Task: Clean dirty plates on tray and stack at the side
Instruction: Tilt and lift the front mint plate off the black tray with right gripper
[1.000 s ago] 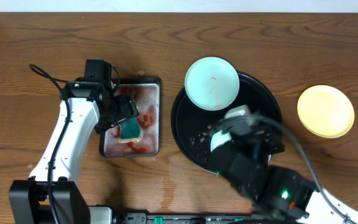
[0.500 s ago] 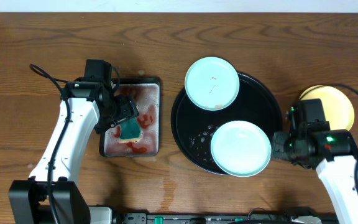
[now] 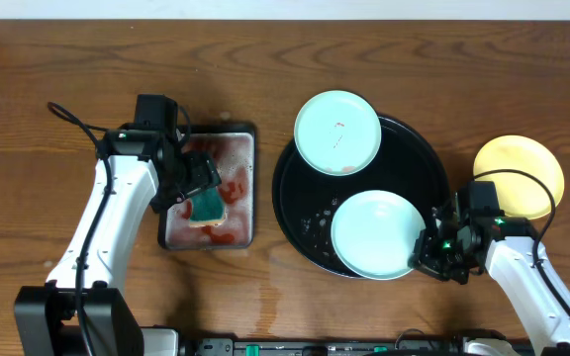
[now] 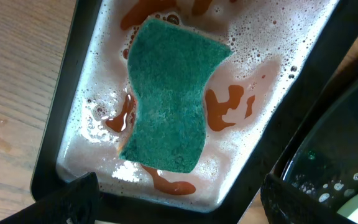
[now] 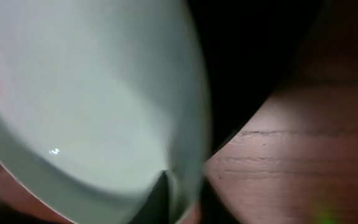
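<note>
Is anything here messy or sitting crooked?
Yes. The small dish holds red-stained suds around a green sponge. Both pale plates overhang the black tray: the red-smeared upper plate at top left, the lower plate at the bottom, with the right claw at its edge.

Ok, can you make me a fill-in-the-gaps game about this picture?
The sponge in the soapy dish is ____.
The far plate and the near plate both rest on the ____ tray.
The third plate, on the table off the tray, is ____.
Missing words: green, black, yellow.
</note>
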Robot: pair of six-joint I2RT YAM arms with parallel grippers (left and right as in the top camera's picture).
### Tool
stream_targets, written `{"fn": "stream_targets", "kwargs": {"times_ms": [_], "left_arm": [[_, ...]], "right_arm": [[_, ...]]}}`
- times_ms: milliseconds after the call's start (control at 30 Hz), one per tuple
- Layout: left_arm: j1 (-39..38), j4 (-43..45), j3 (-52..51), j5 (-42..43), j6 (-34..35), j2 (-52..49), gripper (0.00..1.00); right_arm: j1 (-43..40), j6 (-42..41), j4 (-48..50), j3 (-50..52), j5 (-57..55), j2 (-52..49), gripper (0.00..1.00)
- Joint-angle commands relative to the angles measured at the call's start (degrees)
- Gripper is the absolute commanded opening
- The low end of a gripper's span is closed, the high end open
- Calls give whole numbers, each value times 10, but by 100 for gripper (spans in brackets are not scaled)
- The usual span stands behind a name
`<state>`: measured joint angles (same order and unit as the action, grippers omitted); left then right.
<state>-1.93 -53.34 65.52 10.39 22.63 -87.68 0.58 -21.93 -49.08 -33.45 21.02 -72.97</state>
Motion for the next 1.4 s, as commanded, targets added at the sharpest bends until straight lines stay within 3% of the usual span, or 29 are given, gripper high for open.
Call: {"fn": "stream_targets", "kwargs": {"times_ms": [0, 367, 633, 1033, 1167, 1367], "left_arm": [[2, -1, 4, 1, -1, 3, 84], [2, -2, 4, 1, -1, 3, 84], [2, -2, 4, 1, -1, 3, 84], [2, -1, 4, 1, -1, 3, 84], [2, -2, 4, 1, -1, 3, 84], [2, -1, 4, 1, -1, 3, 84]], "right_arm": [[-4, -36, 3, -2, 4, 2, 1], [-2, -41, -47, -125, -109, 75, 1], [48, 57, 21, -163, -241, 120, 1], [358, 157, 70, -163, -634, 120, 1], [474, 239, 103, -163, -777, 120, 1], [556, 314, 127, -163, -882, 120, 1]]}}
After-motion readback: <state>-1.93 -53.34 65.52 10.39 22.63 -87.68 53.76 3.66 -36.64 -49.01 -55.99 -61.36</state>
